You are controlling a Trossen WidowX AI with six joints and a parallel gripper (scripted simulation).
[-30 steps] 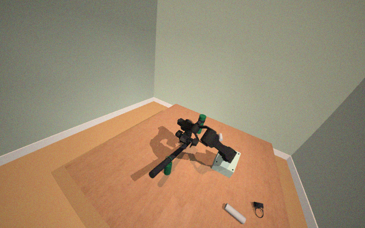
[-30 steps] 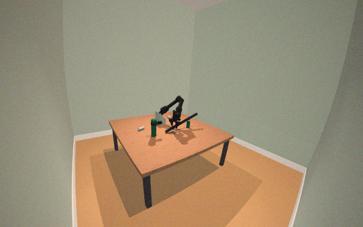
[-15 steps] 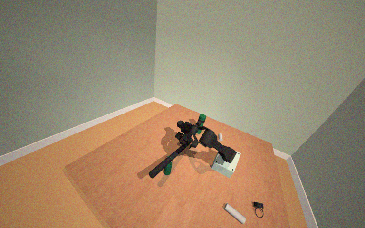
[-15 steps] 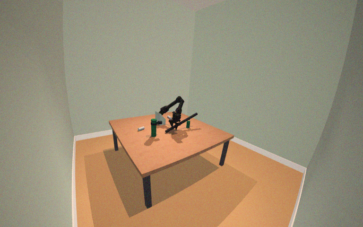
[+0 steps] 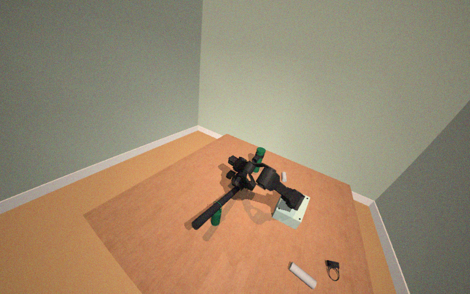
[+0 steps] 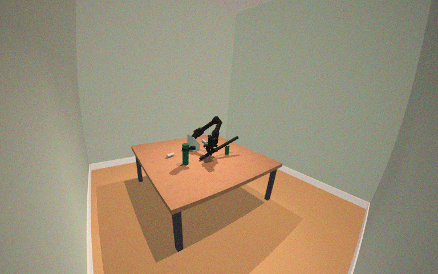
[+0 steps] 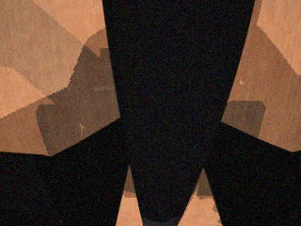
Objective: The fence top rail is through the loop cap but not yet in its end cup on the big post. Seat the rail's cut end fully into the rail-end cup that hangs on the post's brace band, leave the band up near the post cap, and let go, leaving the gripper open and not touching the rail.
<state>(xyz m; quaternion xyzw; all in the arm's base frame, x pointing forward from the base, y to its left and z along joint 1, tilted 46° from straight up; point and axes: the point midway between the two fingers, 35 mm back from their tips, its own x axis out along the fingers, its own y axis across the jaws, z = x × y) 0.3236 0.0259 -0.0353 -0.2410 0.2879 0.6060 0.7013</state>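
The black rail (image 5: pixel 207 215) (image 6: pixel 229 142) (image 7: pixel 179 56) slants across the small green post (image 5: pixel 215 219) (image 6: pixel 227 150). Its outer end is high and its cut end low, near the table. A thin green loop (image 5: pixel 220 209) rings it at the small post. My gripper (image 6: pixel 210 152) (image 7: pixel 164 121) is shut on the rail near its cut end, with a finger against each side in the wrist view. The big green post (image 5: pixel 260 150) (image 6: pixel 185 158) stands apart, with the black rail-end cup (image 6: pixel 193 148) on its band near the cap. The cut end is outside and below the cup.
A short white tube (image 5: pixel 283 176) (image 6: pixel 170 155) lies beyond the big post. A longer white tube (image 5: pixel 303 275) and a black piece with a thin ring (image 5: pixel 332 264) lie near the arm's side of the table. The arm's pale base block (image 5: pixel 286 221) (image 6: pixel 193 143) stands behind the posts.
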